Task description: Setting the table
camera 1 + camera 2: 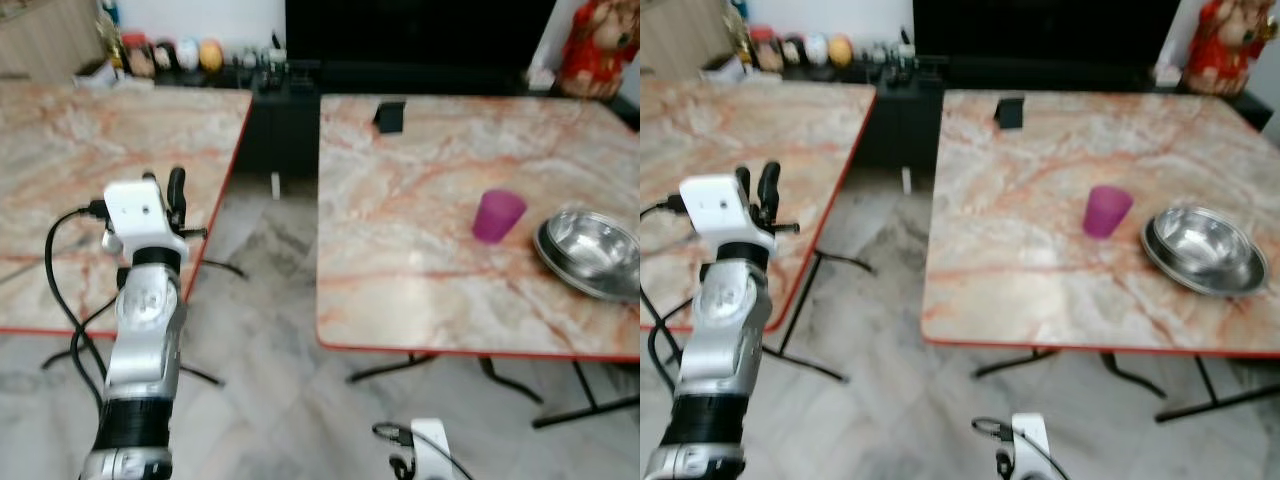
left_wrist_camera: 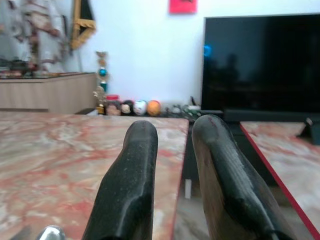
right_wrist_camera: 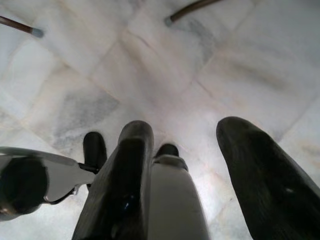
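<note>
A purple plastic cup point(image 1: 497, 215) stands upright on the right marble table point(image 1: 400, 290). Just right of it, near that table's right side, lies a steel bowl point(image 1: 592, 252) stacked on another. My left gripper point(image 1: 756, 183) is raised over the right edge of the left marble table point(image 1: 60, 170), far from the cup. Its fingers point(image 2: 135, 165) stand a little apart with nothing between them. My right gripper point(image 3: 185, 130) hangs low and open, pointing down at the floor with nothing in it.
A gap of pale tiled floor point(image 1: 265, 300) runs between the two red-edged tables. A small black stand point(image 1: 390, 116) sits at the right table's far edge. Behind are a dark TV point(image 1: 420, 30), a low cabinet with ornaments point(image 1: 190, 55) and a red figurine point(image 1: 600, 45).
</note>
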Robot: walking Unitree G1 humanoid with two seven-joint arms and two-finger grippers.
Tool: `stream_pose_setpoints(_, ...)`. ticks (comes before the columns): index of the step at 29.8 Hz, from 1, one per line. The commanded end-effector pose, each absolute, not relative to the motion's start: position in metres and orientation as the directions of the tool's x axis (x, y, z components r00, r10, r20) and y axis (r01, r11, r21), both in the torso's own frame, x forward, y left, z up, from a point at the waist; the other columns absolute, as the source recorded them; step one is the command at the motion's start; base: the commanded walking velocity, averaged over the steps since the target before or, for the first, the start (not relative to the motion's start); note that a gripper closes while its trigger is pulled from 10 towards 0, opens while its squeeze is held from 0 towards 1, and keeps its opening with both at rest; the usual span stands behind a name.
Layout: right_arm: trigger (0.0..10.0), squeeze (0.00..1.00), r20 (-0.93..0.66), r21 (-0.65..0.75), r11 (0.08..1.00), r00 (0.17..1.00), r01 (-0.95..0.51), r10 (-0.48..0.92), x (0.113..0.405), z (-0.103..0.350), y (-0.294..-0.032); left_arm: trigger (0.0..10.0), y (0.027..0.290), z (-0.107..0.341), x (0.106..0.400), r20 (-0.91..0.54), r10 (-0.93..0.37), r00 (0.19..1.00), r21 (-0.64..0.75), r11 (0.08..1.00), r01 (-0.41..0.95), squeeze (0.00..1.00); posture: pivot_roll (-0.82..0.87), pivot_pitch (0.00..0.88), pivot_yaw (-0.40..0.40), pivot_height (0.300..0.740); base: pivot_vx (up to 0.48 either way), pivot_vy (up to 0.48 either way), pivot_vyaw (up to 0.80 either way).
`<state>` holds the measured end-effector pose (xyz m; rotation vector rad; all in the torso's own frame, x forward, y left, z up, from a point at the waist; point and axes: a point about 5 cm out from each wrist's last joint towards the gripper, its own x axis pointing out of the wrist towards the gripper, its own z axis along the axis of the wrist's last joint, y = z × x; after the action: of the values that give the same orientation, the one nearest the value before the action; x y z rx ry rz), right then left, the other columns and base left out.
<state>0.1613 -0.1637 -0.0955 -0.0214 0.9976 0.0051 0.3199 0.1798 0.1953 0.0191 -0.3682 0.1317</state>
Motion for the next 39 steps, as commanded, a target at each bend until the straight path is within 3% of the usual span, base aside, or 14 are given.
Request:
stream_pose_setpoints(1,10.0,0.00,-0.842,-0.024,0.999,0.540,-0.022,-0.008,0.160,-0.096,-0.164,10.0,0.181,0.201,0.320,0.378,0.129,0.917,0.000,0.990,-0.140,0.00,0.02,0.000,-0.023,0.740,0.000,0.371,0.00)
stream_pose_setpoints(26,10.0,0.00,-0.839,-0.020,0.999,0.544,-0.032,0.001,0.162,-0.095,-0.164,10.0,0.188,0.201,0.319,0.376,0.149,0.914,0.011,0.986,-0.165,0.00,0.02,0.000,-0.027,0.740,0.000,0.371,0.76)
stream_pose_setpoints(39,10.0,0.00,-0.838,-0.019,1.000,0.546,-0.012,-0.010,0.162,-0.095,-0.164,10.0,0.206,0.177,0.312,0.306,0.148,0.940,0.116,0.975,-0.191,0.00,0.02,0.000,-0.026,0.740,0.000,0.257,0.00)
